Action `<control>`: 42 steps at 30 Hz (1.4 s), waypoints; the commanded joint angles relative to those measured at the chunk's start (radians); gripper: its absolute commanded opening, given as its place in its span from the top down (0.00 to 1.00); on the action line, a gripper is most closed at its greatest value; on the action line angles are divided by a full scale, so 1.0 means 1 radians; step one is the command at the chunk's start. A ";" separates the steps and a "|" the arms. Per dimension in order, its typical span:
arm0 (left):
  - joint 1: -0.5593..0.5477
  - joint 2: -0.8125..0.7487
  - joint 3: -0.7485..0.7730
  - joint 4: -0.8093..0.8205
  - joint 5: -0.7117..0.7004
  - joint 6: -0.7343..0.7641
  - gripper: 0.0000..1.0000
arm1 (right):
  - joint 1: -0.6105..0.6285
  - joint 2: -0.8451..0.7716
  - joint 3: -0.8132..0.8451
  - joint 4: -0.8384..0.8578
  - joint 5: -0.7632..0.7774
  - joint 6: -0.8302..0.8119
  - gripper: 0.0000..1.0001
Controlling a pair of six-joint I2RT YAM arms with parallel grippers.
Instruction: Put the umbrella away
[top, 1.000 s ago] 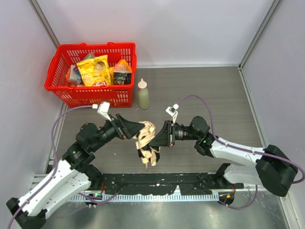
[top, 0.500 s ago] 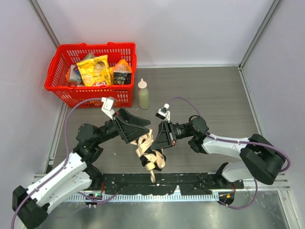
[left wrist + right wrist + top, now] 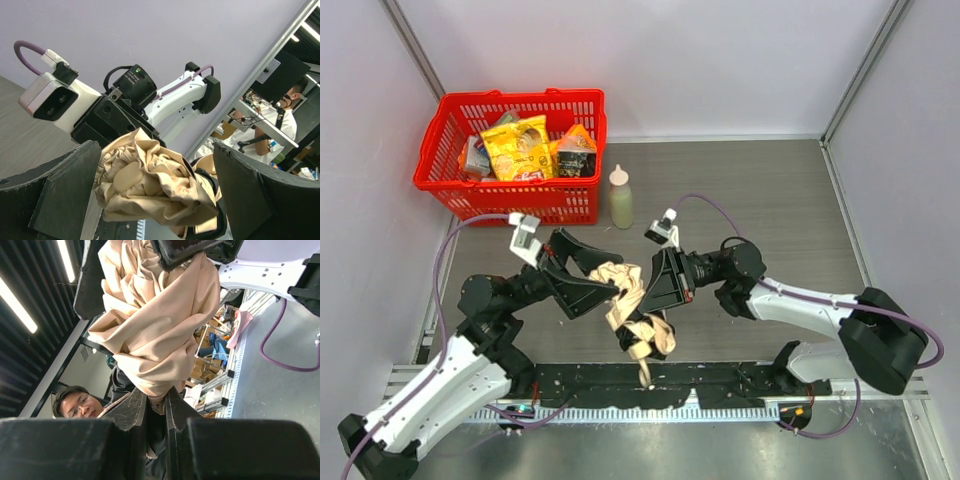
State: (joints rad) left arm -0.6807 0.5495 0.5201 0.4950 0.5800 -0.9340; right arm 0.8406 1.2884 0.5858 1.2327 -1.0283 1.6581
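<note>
grey table below, umbrella points toward near edge.

Between the right jaws we see the umbrella, matt, crumpled beige cloth; the fingers pinching it look like scuffed black plastic.

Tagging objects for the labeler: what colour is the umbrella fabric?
Plain beige, no pattern. The umbrella shows best in the left wrist view.

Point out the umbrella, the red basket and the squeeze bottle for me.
umbrella (image 3: 628,290), top external view, bunched canopy fabric.
red basket (image 3: 560,200), top external view, near wall.
squeeze bottle (image 3: 621,207), top external view, bottle body.
</note>
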 commanded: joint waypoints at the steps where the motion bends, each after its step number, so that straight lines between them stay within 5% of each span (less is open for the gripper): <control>1: -0.005 0.116 -0.002 0.112 0.079 -0.081 0.05 | 0.011 -0.023 0.071 0.433 0.051 0.006 0.99; 7: -0.006 0.207 0.017 0.248 0.086 -0.169 0.58 | 0.012 0.015 0.071 0.424 0.062 -0.015 0.98; 9: -0.005 0.190 0.040 0.182 0.095 -0.149 0.89 | 0.009 0.014 0.062 0.334 0.056 -0.090 0.92; 11: -0.005 0.147 0.084 -0.037 0.063 -0.050 1.00 | -0.001 -0.024 0.040 0.123 0.063 -0.247 0.88; 12: -0.005 0.120 0.101 -0.137 0.040 -0.011 1.00 | -0.003 -0.078 0.043 -0.144 0.086 -0.327 0.85; 13: -0.005 0.097 0.116 -0.226 -0.010 0.035 1.00 | -0.003 -0.146 0.066 -0.519 0.165 -0.548 0.80; 14: -0.005 0.067 0.133 -0.325 -0.053 0.067 1.00 | -0.003 -0.176 0.130 -0.709 0.225 -0.792 0.76; 15: -0.005 0.038 0.144 -0.385 -0.092 0.089 1.00 | -0.003 -0.223 0.156 -1.009 0.363 -0.875 0.63; 19: -0.005 0.018 0.182 -0.606 -0.251 0.097 1.00 | -0.009 -0.276 0.230 -1.283 0.566 -1.029 0.32; 27: -0.005 0.148 0.316 -0.999 -0.601 0.020 1.00 | 0.015 -0.340 0.259 -1.296 0.623 -1.147 0.24; 42: -0.005 0.231 0.330 -0.998 -0.634 -0.066 1.00 | 0.279 0.043 0.364 -1.181 0.907 -1.247 0.24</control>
State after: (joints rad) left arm -0.6815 0.7696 0.7883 -0.5484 -0.0441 -0.9516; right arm 1.1011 1.2697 0.8909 -0.0299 -0.2371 0.4530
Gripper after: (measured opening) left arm 0.382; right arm 0.762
